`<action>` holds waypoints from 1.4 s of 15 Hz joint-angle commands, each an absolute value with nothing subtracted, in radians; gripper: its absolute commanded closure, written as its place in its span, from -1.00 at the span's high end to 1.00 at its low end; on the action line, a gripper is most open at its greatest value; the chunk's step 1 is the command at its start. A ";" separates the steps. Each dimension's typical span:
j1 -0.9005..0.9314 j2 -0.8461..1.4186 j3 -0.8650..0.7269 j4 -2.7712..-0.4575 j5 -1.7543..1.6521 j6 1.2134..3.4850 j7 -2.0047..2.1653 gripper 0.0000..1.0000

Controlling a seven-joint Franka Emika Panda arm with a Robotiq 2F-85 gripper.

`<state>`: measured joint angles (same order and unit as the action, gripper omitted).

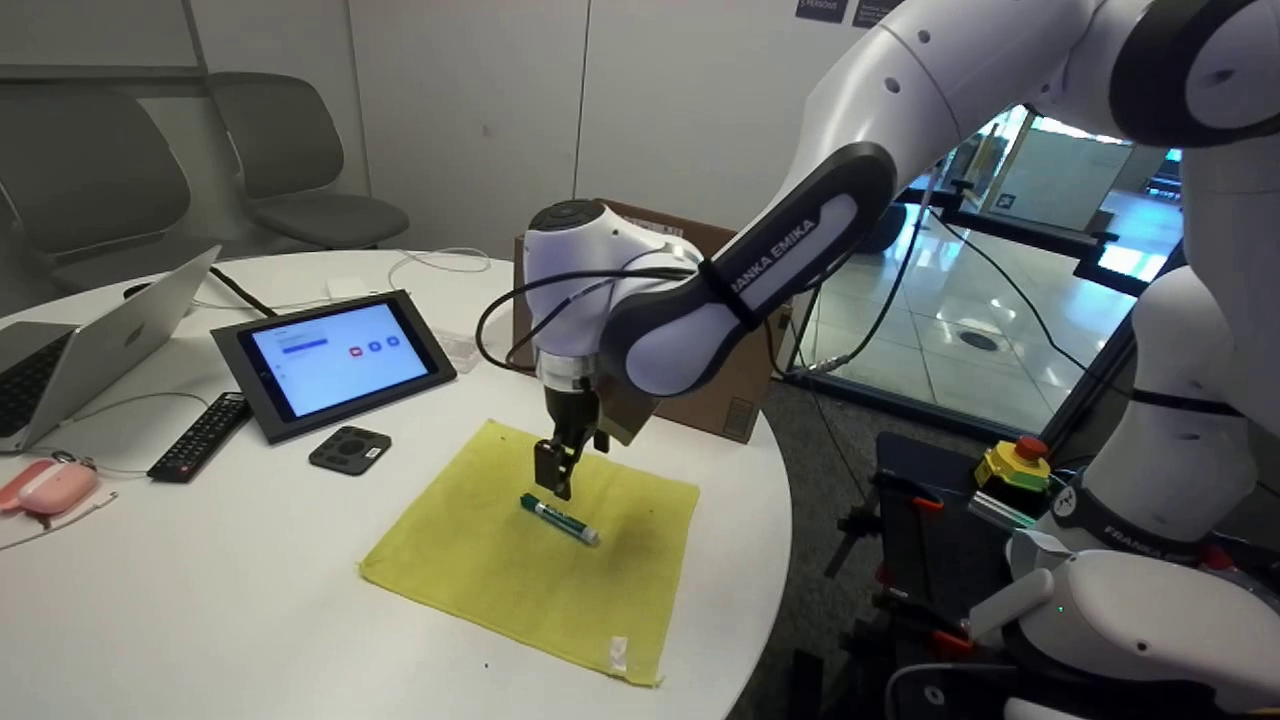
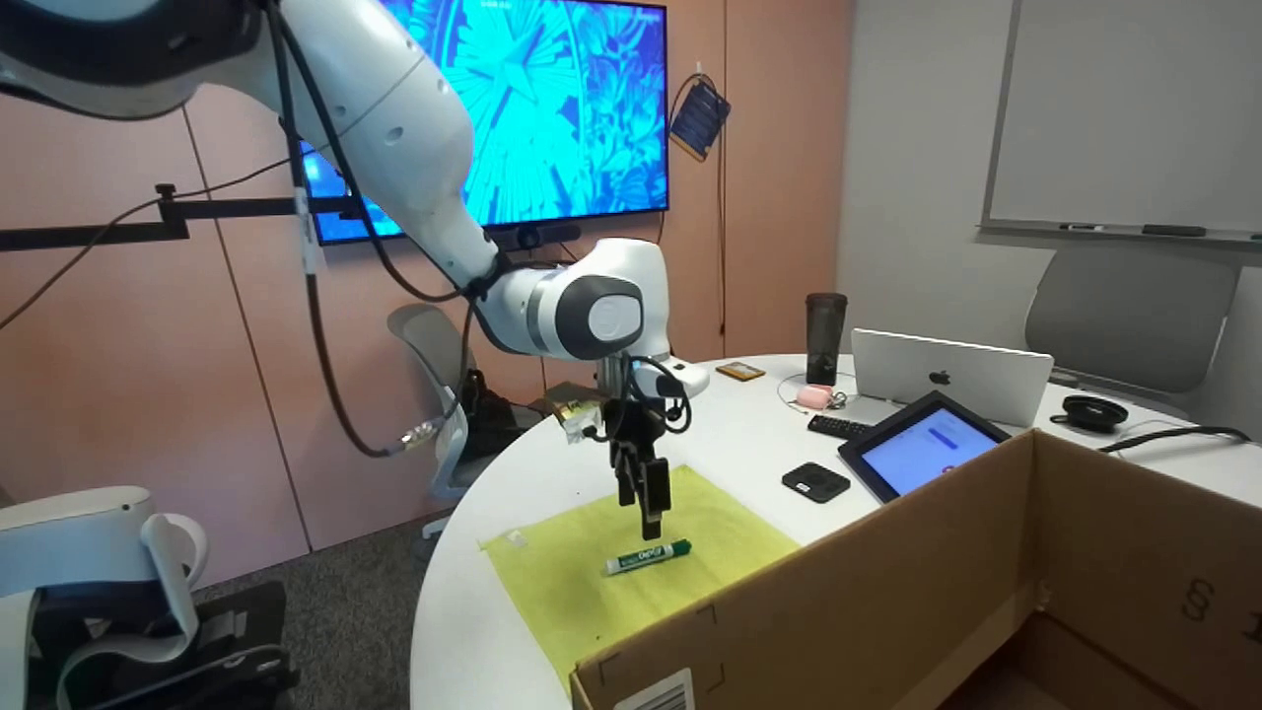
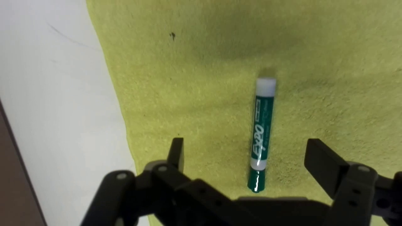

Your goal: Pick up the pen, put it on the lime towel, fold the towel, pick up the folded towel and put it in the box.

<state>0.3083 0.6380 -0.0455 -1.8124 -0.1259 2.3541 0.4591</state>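
Your pen (image 3: 263,125) lies on the towel (image 1: 450,560), near its middle, its long axis running roughly alongside the edge that carries the white tag (image 1: 618,653). The green cap (image 3: 256,182) points toward the towel's tablet side, the white end (image 3: 266,87) the opposite way. In the wrist view you see the pen almost lengthwise, cap at the bottom.

Your fingers (image 3: 328,168) are released and spread wide above the towel, one to each side of the pen's cap half in the wrist view, both apart from it.

The towel is spread flat on the white worktop (image 1: 250,600). Off the side the cap points to, you have a small black gadget (image 1: 350,450) and the tablet (image 1: 335,355) near the towel; farther from it come the remote (image 1: 200,437), the laptop (image 1: 120,340) and a pink case (image 1: 58,490). Your arm (image 1: 920,90) reaches over the towel and, in that exterior view, covers part of the box (image 2: 1134,532).

The box stands near the towel, beyond the edge opposite the tag, with a strip of worktop between. Its top is open. In an exterior view its wall hides a towel corner from you. Inside you see brown walls and part of the bottom; the rest is out of sight, so you cannot tell all it holds.
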 commanded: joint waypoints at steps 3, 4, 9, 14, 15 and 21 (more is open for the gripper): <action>0.251 0.399 0.017 -2.124 -0.011 2.353 0.455 1.00; 0.254 0.391 0.012 -2.154 -0.003 2.372 0.489 1.00; 0.220 0.426 0.002 -2.239 0.062 2.468 0.518 1.00; 0.214 0.488 -0.050 -2.258 0.104 2.613 0.658 1.00; 0.216 0.499 -0.061 -2.261 0.103 2.636 0.681 1.00; 0.202 0.545 -0.099 -2.241 0.083 2.688 0.694 1.00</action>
